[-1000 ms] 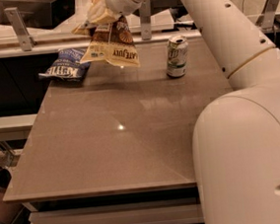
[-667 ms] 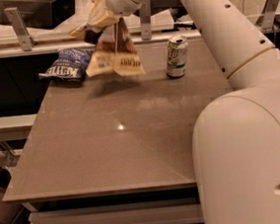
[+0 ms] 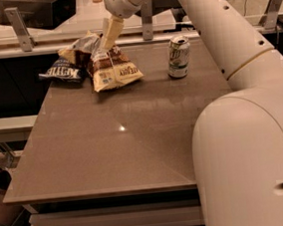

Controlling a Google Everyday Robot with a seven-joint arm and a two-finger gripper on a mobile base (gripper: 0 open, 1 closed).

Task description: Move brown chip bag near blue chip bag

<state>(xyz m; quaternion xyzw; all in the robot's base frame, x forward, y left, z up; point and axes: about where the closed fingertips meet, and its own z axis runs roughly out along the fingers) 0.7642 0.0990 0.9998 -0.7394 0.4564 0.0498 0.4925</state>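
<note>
The brown chip bag lies crumpled on the table's far left part, label side up. The small dark blue chip bag lies right beside it on the left, the two touching or nearly so. My gripper hangs just above the brown bag's upper end, open, with one cream finger pointing down at the bag. It holds nothing.
A green-white soda can stands upright to the right of the brown bag. The table stretches toward me. A rail with metal brackets runs behind it. My arm's white body fills the right side.
The brown bag hung in the air from my gripper; now it has dropped onto the table next to the blue bag, and the gripper has let go.
</note>
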